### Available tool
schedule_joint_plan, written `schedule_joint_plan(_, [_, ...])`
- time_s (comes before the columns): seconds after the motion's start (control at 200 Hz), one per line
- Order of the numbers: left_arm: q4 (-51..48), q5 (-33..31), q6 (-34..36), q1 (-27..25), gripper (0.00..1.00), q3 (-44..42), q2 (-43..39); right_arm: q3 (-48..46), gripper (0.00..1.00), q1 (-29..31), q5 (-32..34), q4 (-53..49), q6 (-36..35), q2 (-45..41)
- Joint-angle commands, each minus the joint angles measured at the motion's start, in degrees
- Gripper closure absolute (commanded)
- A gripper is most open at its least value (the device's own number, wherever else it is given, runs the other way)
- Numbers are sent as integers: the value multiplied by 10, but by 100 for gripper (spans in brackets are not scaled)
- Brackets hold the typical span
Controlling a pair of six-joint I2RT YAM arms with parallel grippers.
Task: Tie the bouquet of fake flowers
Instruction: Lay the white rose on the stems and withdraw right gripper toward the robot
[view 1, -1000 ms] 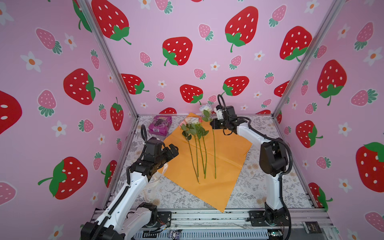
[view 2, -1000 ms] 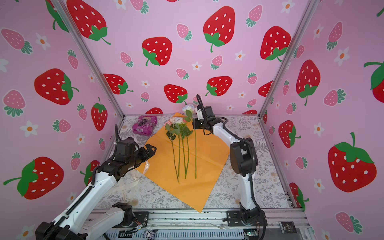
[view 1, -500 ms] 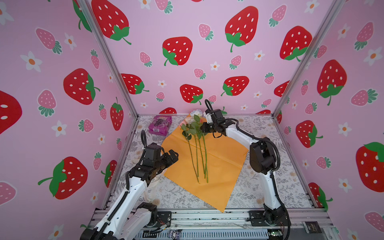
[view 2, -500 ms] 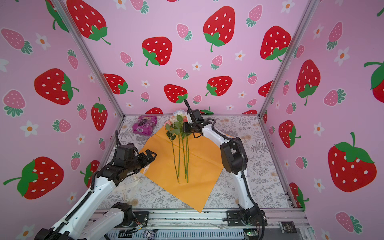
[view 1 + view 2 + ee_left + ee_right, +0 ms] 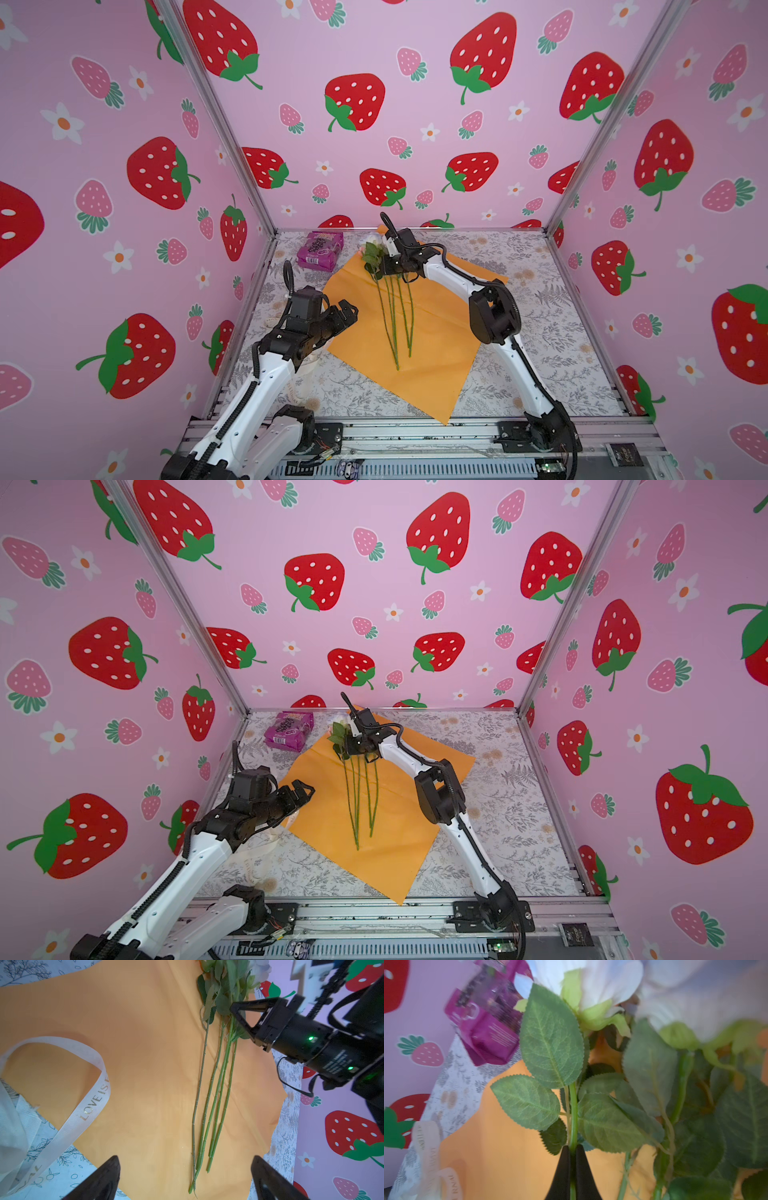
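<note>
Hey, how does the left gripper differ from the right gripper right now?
The left gripper stands wide open and empty; the right gripper is shut on a green flower stem. The left gripper is over the left edge of the orange paper, apart from the bouquet; the right gripper sits at its leafy end. Both have black fingers.

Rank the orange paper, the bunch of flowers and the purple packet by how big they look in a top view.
Orange paper: largest by far.
Bunch of flowers: long but thin.
Purple packet: smallest, though farthest from the camera.
</note>
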Motion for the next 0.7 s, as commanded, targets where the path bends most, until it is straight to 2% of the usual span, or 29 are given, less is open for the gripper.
schedule_joint_plan(0.0, [-4, 5, -1, 3, 1, 3, -9, 18, 85, -9, 11, -35, -5, 6])
schedule_joint_plan(0.21, [5, 17, 2, 3, 1, 6, 2, 14, 63, -19, -4, -67, -33, -41])
schedule_joint_plan(0.3, [12, 31, 8, 3, 1, 10, 11, -13, 60, -22, -9, -89, -53, -88])
schedule_joint_plan(0.39, [12, 55, 23, 3, 0, 15, 22, -84, 58, -21, -16, -91, -75, -160])
schedule_joint_plan(0.46, [-2, 78, 39, 2, 0, 14, 30, -183, 58, -21, -6, -72, -75, -233])
schedule_joint_plan(0.545, [-9, 107, 44, -2, 0, 1, 33, -336, 58, -21, 1, -15, -41, -336])
schedule_joint_plan(0.695, [-5, 120, 22, -34, 0, -26, 18, -636, 57, -20, 12, 103, 77, -541])
